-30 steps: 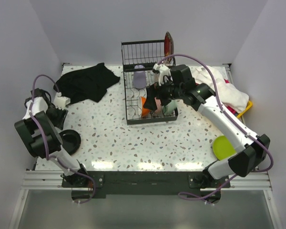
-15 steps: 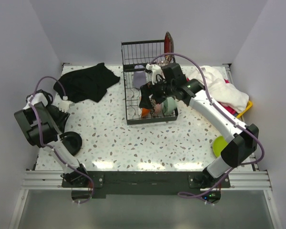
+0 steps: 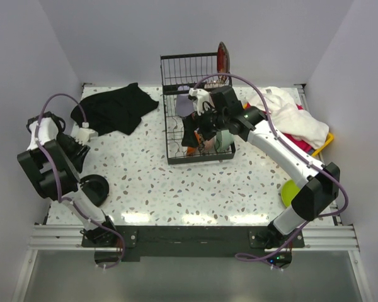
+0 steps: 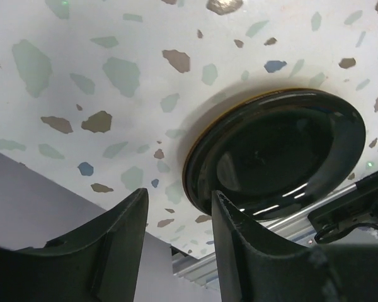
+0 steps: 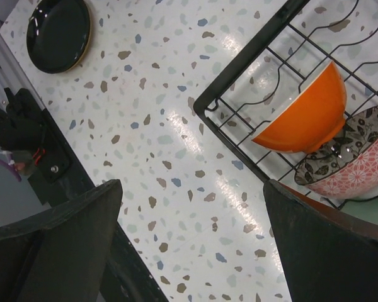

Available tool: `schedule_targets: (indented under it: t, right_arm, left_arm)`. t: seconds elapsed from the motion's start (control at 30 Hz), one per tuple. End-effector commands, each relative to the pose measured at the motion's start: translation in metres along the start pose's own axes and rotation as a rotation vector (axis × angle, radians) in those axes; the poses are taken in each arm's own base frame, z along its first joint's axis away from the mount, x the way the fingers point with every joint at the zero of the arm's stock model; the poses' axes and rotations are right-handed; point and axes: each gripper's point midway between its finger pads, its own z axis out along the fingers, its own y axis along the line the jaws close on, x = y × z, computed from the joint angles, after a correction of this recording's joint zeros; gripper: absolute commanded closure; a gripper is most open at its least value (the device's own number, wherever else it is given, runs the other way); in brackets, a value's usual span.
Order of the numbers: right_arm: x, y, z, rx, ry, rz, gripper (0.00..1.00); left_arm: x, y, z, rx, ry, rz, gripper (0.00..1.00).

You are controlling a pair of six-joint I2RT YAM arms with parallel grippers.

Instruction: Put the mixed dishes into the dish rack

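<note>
The black wire dish rack [image 3: 174,134] stands at the table's middle back. In it are an orange bowl [image 5: 302,113], a pink and black-white patterned bowl [image 5: 356,165], a pale green bowl [image 3: 224,139] and a lavender mug [image 3: 184,104]. My right gripper [image 3: 190,134] hangs open and empty over the rack's front left corner; in its wrist view the gripper [image 5: 192,189] is above bare table. A black plate [image 3: 93,187] lies at the near left, also in the left wrist view [image 4: 277,151]. My left gripper [image 4: 178,201] is open and empty just above it. A lime green plate [image 3: 292,192] lies near right.
A black cloth [image 3: 113,107] lies at the back left. White cloths [image 3: 290,116] are piled on a yellow tray [image 3: 328,141] at the right. A red patterned dish [image 3: 223,58] leans behind the rack. The table's left edge is close to my left gripper.
My right gripper has moved only slightly left over the rack. My left gripper has turned a little, almost in place.
</note>
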Motion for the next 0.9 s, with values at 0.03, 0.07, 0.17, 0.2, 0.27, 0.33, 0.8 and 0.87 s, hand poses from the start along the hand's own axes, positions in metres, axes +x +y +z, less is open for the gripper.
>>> schedule_targets:
  t: [0.03,0.07,0.17,0.2,0.27,0.33,0.8,0.87]
  right_arm:
    - [-0.007,0.013,-0.011,-0.041,-0.047,-0.02,0.01]
    - [-0.008,0.012,-0.011,-0.039,-0.047,-0.018,0.01]
    - [-0.008,0.012,-0.01,-0.039,-0.046,-0.027,0.01]
    - [-0.009,0.013,-0.01,-0.042,-0.048,-0.029,0.01]
    - [-0.01,0.012,-0.009,-0.044,-0.05,-0.03,0.01]
    - [-0.011,0.013,-0.008,-0.045,-0.051,-0.03,0.01]
    - [-0.015,0.024,0.019,-0.078,-0.032,-0.078,0.02]
    - [-0.017,0.031,0.031,-0.105,-0.023,-0.082,0.01]
  left_arm:
    - [0.018,-0.03,0.005,0.112,0.05,0.061,0.5]
    - [0.019,-0.032,0.008,0.124,0.048,0.068,0.49]
    - [0.015,-0.031,0.019,0.14,0.033,0.06,0.48]
    - [0.014,-0.031,0.024,0.151,0.039,0.062,0.48]
    - [0.01,-0.03,0.034,0.166,0.043,0.062,0.48]
    - [0.006,-0.027,0.039,0.159,0.047,0.056,0.48]
    - [-0.043,-0.033,0.053,0.172,-0.021,0.123,0.94]
    - [-0.05,-0.038,0.041,0.183,-0.055,0.133,1.0]
